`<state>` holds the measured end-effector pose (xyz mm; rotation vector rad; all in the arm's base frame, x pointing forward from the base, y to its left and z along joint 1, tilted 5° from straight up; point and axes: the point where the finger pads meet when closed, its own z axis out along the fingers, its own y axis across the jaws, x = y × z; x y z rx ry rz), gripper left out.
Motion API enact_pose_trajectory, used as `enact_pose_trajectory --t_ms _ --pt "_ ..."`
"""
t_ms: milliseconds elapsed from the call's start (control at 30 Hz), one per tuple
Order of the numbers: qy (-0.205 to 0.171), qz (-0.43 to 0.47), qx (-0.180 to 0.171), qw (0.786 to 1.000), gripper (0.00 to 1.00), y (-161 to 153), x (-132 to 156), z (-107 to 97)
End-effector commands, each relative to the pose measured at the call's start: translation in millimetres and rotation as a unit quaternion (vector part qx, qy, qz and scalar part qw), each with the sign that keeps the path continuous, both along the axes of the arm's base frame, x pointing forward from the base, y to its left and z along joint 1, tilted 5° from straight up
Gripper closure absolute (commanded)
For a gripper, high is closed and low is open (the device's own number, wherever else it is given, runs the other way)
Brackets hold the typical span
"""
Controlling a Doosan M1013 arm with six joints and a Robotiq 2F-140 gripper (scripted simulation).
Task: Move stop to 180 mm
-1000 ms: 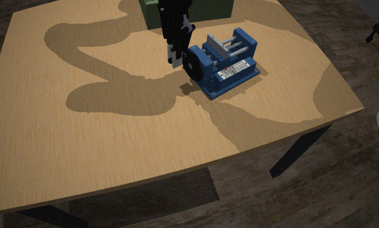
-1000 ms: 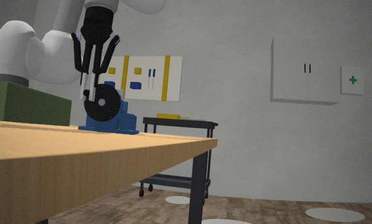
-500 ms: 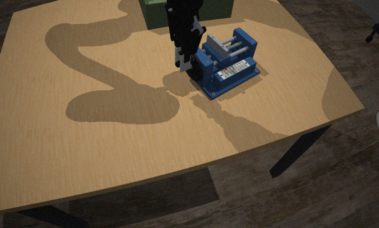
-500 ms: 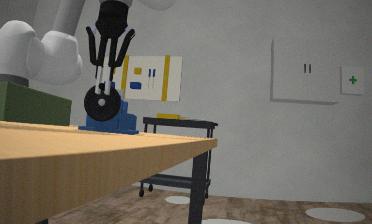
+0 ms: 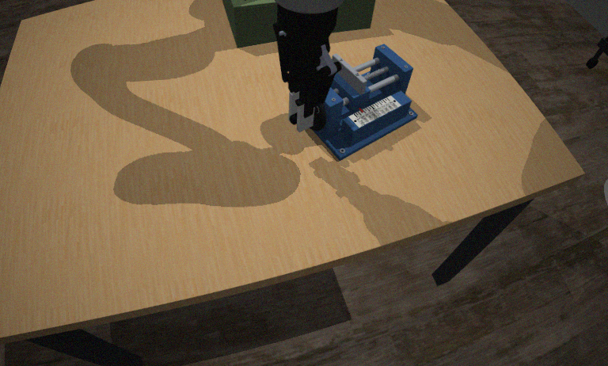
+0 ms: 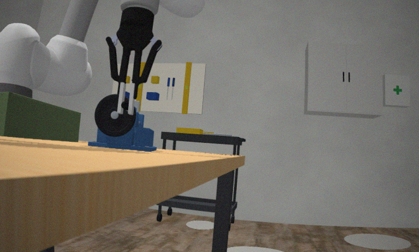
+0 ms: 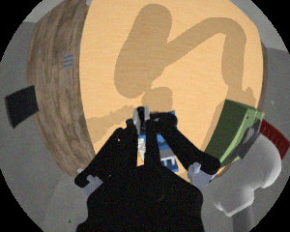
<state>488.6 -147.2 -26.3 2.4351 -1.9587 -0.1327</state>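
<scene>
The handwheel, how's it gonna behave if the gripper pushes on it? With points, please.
The handwheel (image 6: 106,126) will probably turn rather than slide, since it is round and mounted on the blue fixture (image 5: 374,140) (image 6: 143,138). It looks like a solid disc, so it is likely stiff. Tipping seems unlikely given the fixture's wide, flat base.

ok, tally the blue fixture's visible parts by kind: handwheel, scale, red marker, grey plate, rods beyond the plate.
Handwheel: 1
Scale: 1
Red marker: 1
Grey plate: 1
Rods beyond the plate: 3
Total: 7
</scene>
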Motion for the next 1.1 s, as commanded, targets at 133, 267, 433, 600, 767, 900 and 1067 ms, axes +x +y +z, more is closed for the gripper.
enact_pose_trajectory --t_ms 133,267,433,600,767,900,1067 --pt "0.000 0.000 0.000 1.000 0.96 1.6 3.8 -12.5" --pt "0.000 0.000 0.000 1.000 0.96 2.2 3.8 -21.7" --pt "0.000 0.000 0.000 1.000 0.96 1.9 -0.9 -35.2" --pt "0.000 0.000 0.000 1.000 0.96 1.1 -6.7 -42.7" --pt "0.000 0.000 0.000 1.000 0.96 -1.3 -20.1 -50.9" --pt "0.000 0.000 0.000 1.000 0.96 -3.8 -31.7 -52.7" --pt "0.000 0.000 0.000 1.000 0.96 -5.5 -39.5 -51.6"
